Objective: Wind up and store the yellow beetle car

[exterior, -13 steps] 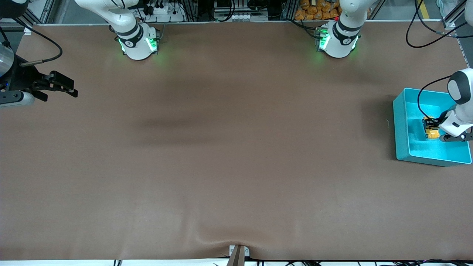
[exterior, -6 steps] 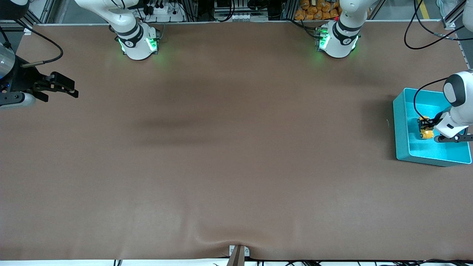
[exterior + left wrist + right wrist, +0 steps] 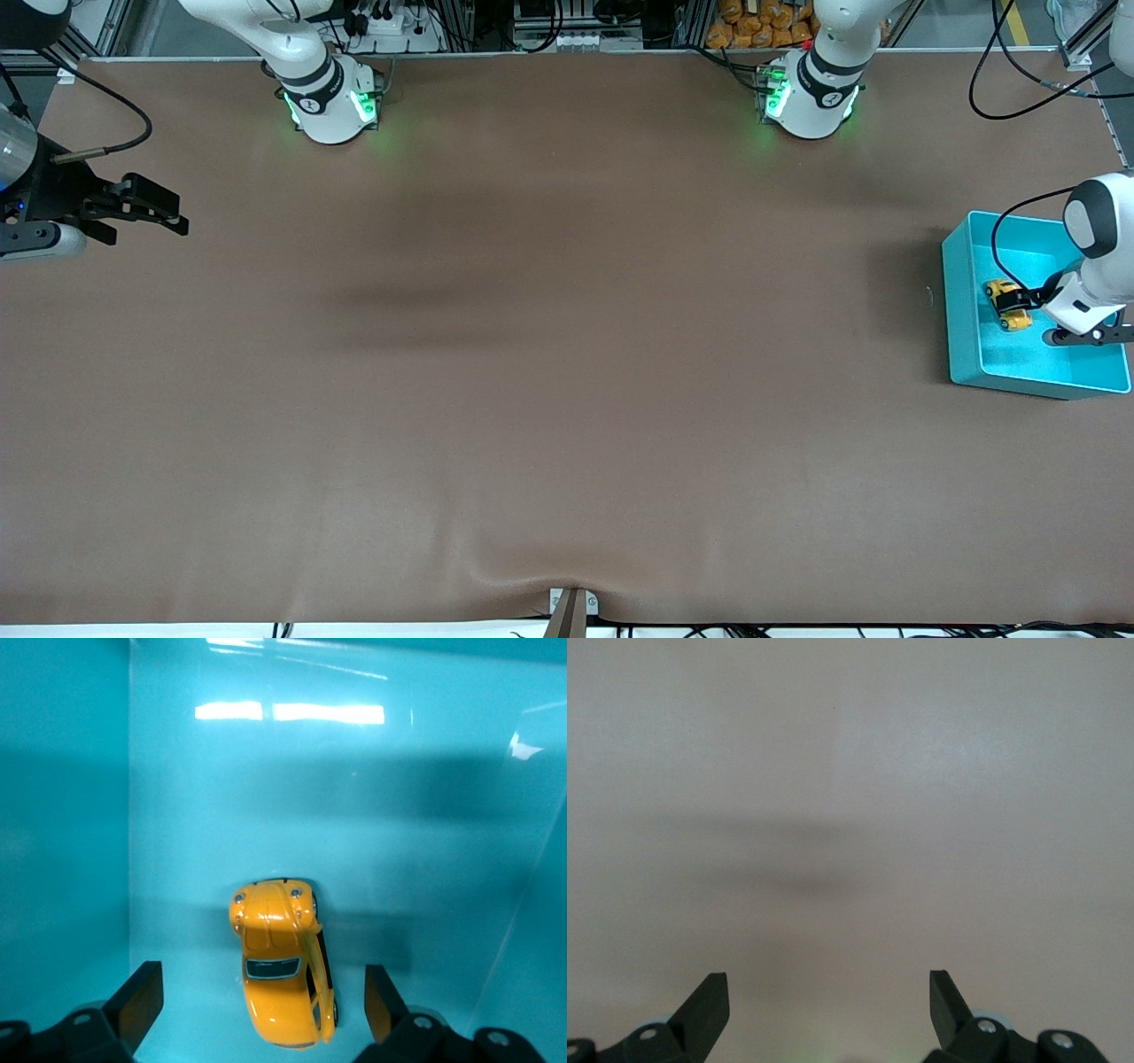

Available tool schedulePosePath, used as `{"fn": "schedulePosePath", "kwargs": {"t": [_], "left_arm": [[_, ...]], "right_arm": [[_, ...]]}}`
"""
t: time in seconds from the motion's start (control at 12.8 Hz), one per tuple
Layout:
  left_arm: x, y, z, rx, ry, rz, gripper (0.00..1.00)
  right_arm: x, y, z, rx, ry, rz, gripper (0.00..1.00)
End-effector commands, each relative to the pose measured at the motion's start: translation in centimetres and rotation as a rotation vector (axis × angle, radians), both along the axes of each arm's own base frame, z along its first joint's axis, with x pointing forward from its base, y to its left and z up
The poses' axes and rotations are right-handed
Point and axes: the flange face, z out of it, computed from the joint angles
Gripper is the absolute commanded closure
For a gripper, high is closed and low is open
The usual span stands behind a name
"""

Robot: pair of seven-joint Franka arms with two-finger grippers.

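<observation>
A: Yellow beetle car [image 3: 283,966] sits on the floor of the turquoise bin [image 3: 961,310], at the left arm's end of the bench [image 3: 532,354]. Left hand [image 3: 257,1010] hangs over it, fingers wide, one on each side, neither touching.

B: Risk?

A: If the spring is wound, the car could roll and knock the bin wall. Bin should contain it. Bigger worry: fingers straddle the body, so a slanted lift could clip the roof and drag or tip it. Straight up looks safest.

B: Right arm?

A: Waiting. Right hand [image 3: 151,208] hovers over bare bench at its own end, fingers spread, holding nothing.

B: What do the views add?

A: Front view places the bin and both arms, but the left wrist partly covers the car, so it cannot show finger clearance. Left wrist view shows the gap on both sides and the car upright on its wheels. Right wrist view shows only bench surface and the open fingertips [image 3: 709,1001].
</observation>
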Motion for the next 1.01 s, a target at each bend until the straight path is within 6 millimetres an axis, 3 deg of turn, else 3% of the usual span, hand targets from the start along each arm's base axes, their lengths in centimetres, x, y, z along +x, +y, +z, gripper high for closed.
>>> {"fn": "schedulePosePath", "kwargs": {"t": [0.0, 0.16, 0.31, 0.55, 0.7, 0.94], "left_arm": [[0.8, -0.8, 3.3, 0.036, -0.046, 0.010, 0.00], [1.7, -2.5, 6.7, 0.063, -0.060, -0.018, 0.00], [3.2, -4.5, 11.5, 0.080, -0.050, -0.033, 0.00], [6.8, -9.1, 22.9, -0.010, -0.051, 0.038, 0.00], [8.0, -11.9, 30.5, -0.051, -0.056, 0.044, 0.00], [7.5, -15.8, 37.1, -0.114, -0.070, 0.026, 0.00]], "right_arm": [[-0.1, 0.2, -0.1, -0.008, 0.000, -0.014, 0.00], [-0.1, 0.2, -0.1, -0.008, 0.000, -0.012, 0.00], [-0.1, 0.2, -0.1, -0.008, 0.000, -0.012, 0.00], [0.0, 0.3, 0.0, -0.008, -0.003, -0.011, 0.00], [0.0, 0.3, 0.0, -0.008, -0.004, -0.013, 0.00], [0.0, 0.3, 0.0, -0.008, -0.010, -0.011, 0.00]]}}
